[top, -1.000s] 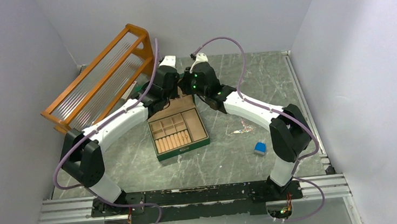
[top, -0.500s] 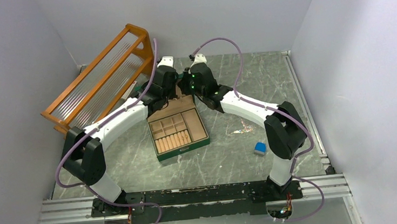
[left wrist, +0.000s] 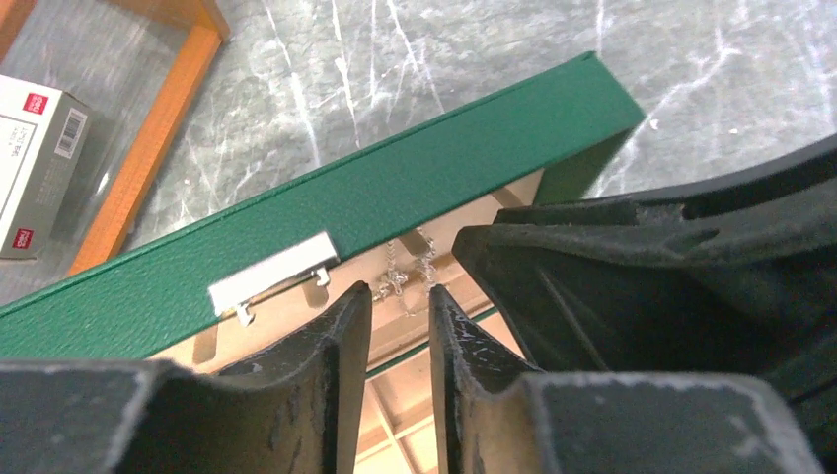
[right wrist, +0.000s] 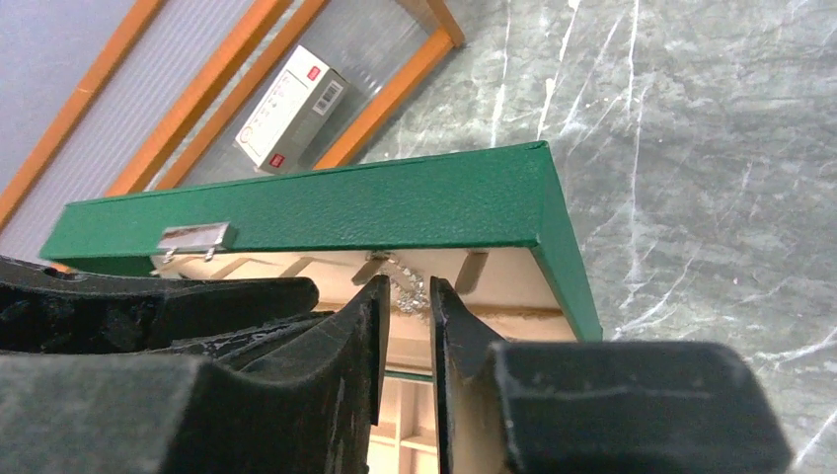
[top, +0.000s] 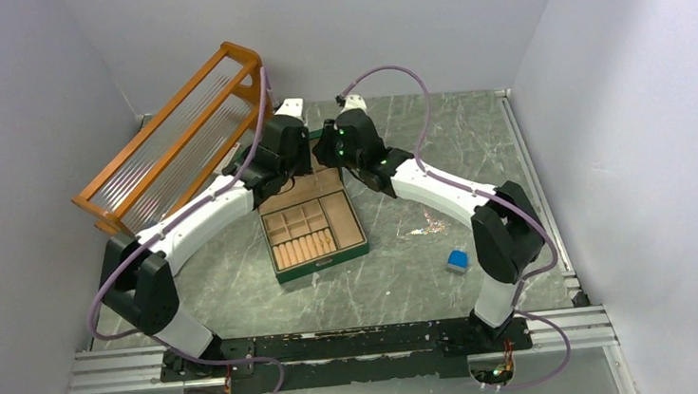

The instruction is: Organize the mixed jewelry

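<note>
The green box (top: pixel 322 261) lies open in the middle of the table, with tan compartments inside and its lid (left wrist: pixel 395 188) standing up at the back. A thin chain (left wrist: pixel 410 272) hangs on the lid's tan inner face; it also shows in the right wrist view (right wrist: pixel 407 291). My left gripper (left wrist: pixel 400 296) and right gripper (right wrist: pixel 405 291) meet side by side at the lid. Each has its jaws a narrow gap apart, tips just short of the chain, nothing pinched. More small gold pieces (top: pixel 429 225) lie loose on the table right of the box.
An orange rack (top: pixel 178 136) with clear shelves stands at the back left, holding a small white carton (right wrist: pixel 291 109). A small blue block (top: pixel 457 262) lies at the front right near the right arm's base. Grey walls close in on three sides.
Both grippers have stayed almost still at the lid, and the left arm's elbow has swung slightly left. The box and loose pieces have not moved.
</note>
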{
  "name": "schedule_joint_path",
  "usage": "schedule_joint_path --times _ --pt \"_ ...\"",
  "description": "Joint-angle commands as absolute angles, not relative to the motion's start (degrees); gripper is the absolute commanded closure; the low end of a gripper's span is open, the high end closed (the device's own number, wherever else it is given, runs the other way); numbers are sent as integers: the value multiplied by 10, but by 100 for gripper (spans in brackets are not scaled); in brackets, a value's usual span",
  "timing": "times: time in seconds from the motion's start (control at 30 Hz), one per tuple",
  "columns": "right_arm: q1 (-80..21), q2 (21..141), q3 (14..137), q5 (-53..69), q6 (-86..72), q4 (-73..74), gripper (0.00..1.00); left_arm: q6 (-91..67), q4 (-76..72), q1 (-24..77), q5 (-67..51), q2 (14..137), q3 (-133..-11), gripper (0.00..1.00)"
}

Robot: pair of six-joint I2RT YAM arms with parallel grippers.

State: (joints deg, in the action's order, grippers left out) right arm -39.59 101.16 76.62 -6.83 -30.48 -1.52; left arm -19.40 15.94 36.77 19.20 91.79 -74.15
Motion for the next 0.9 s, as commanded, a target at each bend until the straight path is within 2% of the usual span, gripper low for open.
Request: schedule_joint_path --times 0.0,0.23,0.53,0.87 --pt "-393 960 773 -67 -322 -2 73 -206 151 363 156 858 -722 65" --pt "-393 924 725 -81 -400 55 66 -246 108 361 141 758 -615 45" --pt "-395 951 688 -135 -562 64 61 -305 79 361 168 637 -497 35" --pt "-401 1010 710 -193 -696 41 64 -313 94 361 190 569 -457 29"
